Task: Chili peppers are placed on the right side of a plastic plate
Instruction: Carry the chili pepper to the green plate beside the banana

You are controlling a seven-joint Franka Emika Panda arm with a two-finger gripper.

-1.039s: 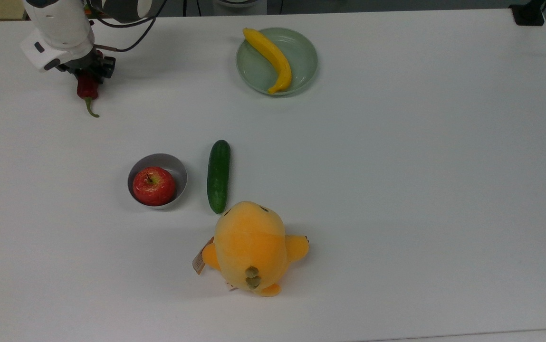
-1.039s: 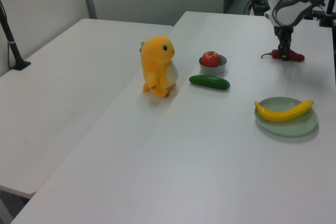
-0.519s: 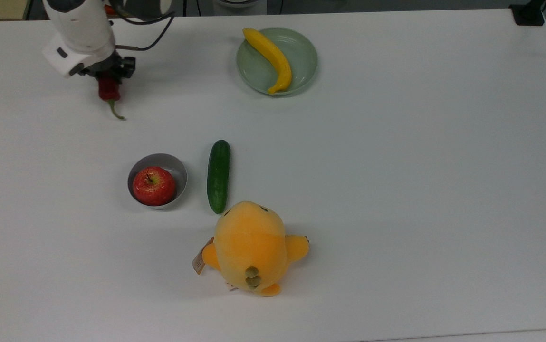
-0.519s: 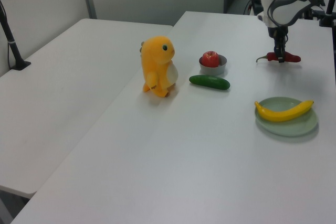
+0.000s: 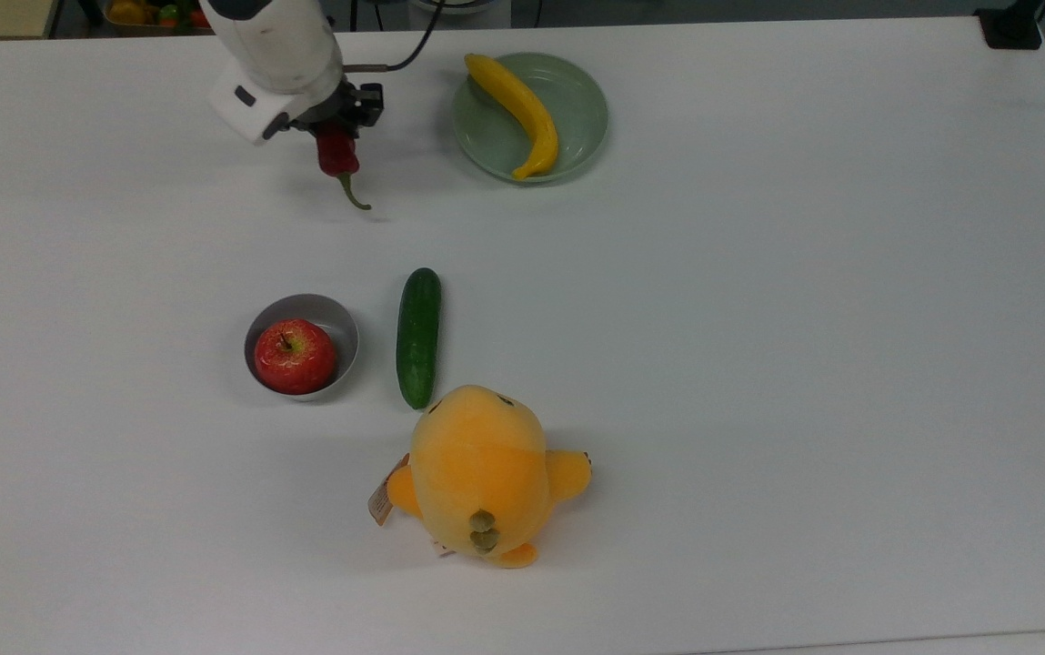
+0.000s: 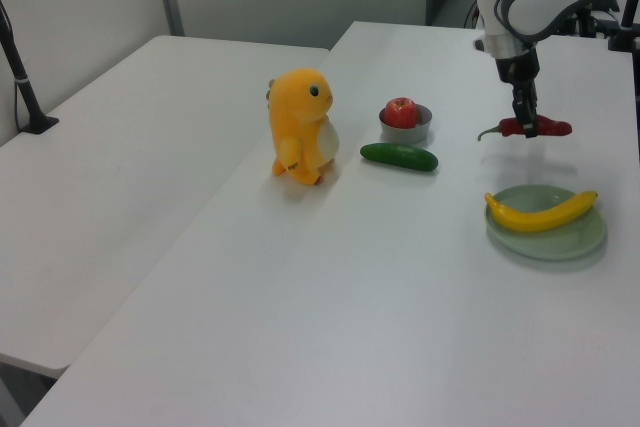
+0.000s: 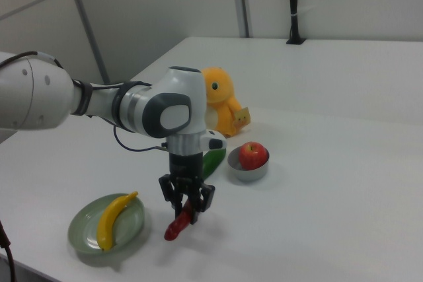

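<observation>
Hanging clear of the white table (image 5: 758, 364), the chili pepper (image 5: 337, 156) is pinched between the fingers of the gripper (image 5: 333, 136), its curved green stem trailing toward the top view's bottom. It sits to the top view's left of the plastic plate (image 5: 577, 105) (pale green, with a banana (image 5: 517, 109) lying across it), near but not over it. Well apart stand a grey bowl (image 5: 340, 332) holding an apple (image 5: 295, 356), a cucumber (image 5: 418, 337) just beside it, and a yellow plush toy (image 5: 481, 473).
</observation>
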